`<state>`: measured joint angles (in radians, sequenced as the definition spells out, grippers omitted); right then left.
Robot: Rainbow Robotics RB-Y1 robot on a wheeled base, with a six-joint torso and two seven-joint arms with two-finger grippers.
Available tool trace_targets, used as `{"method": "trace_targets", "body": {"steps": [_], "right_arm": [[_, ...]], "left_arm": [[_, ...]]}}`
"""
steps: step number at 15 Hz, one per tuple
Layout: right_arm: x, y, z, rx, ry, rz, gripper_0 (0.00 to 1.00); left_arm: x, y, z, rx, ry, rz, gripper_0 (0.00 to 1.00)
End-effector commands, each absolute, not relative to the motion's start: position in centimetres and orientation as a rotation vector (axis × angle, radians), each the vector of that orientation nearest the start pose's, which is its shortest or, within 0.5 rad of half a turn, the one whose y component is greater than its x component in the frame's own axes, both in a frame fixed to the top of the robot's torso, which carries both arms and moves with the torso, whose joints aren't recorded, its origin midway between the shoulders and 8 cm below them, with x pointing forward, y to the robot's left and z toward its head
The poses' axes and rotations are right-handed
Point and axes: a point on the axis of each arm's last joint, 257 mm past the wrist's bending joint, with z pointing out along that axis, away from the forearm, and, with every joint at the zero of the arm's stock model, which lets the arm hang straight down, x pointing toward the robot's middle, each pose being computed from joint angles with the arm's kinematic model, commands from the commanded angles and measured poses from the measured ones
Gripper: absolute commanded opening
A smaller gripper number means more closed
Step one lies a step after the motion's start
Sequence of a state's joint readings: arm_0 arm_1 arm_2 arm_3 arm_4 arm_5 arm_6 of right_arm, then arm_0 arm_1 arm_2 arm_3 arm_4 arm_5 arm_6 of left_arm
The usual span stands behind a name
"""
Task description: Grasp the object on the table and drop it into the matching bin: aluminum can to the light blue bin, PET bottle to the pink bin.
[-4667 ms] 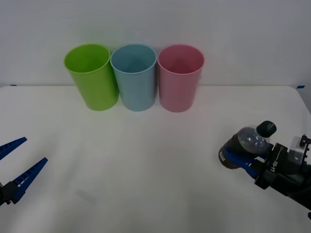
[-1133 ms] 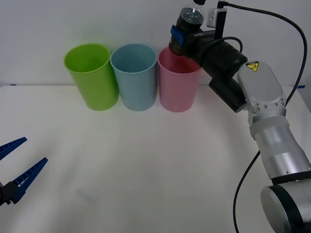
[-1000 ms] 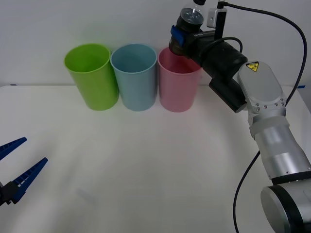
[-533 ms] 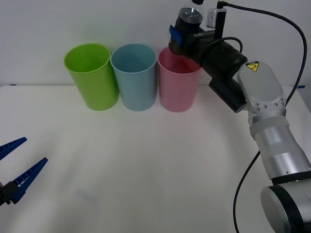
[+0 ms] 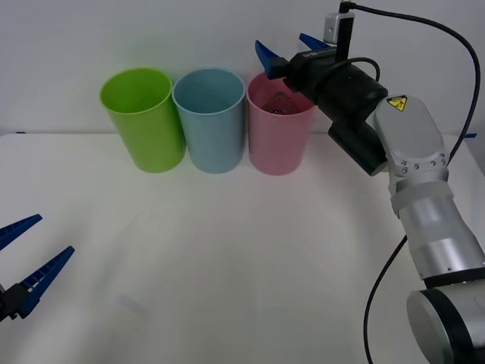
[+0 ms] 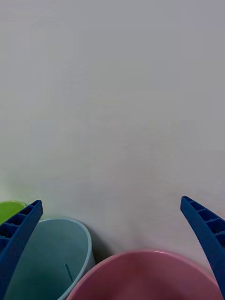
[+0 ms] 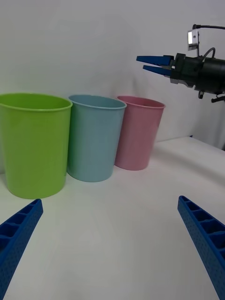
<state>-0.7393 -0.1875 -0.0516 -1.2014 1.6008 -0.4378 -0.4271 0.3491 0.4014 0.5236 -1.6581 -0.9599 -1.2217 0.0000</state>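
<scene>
While the right gripper (image 5: 292, 47) hangs jaws spread over the pink bin (image 5: 279, 136), the PET bottle (image 5: 280, 102) sits inside it. Light blue bin (image 5: 210, 125) just left. Left gripper (image 5: 30, 262) spread open, near-left over the table (image 5: 242, 258).

1. A plain, pale grey-white wall (image 5: 227, 34) is seen behind the work area, unmarked and evenly lit.
2. Soft, diffuse light is cast across the scene; only faint shadows are thrown.
3. 2 small blue marks (image 5: 470, 136) are seen where the wall is met, 1 at each side.
</scene>
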Motion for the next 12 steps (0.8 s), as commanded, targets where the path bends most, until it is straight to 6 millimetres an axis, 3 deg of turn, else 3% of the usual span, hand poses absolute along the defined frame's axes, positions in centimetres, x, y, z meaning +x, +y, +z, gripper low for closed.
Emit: {"method": "trace_targets", "body": {"steps": [1,8,12], "right_arm": [[66.3,-8.1,0.4,-0.363,1.341,0.549,1.00],[63.6,-10.3,-0.2,-0.401,1.321,0.551,1.00],[60.8,-11.9,-0.5,-0.427,1.303,0.559,1.00]], "left_arm": [[34.2,33.0,-16.9,0.465,1.441,-0.567,1.00],[34.2,33.0,-16.9,0.465,1.441,-0.567,1.00],[34.2,33.0,-16.9,0.465,1.441,-0.567,1.00]]}}
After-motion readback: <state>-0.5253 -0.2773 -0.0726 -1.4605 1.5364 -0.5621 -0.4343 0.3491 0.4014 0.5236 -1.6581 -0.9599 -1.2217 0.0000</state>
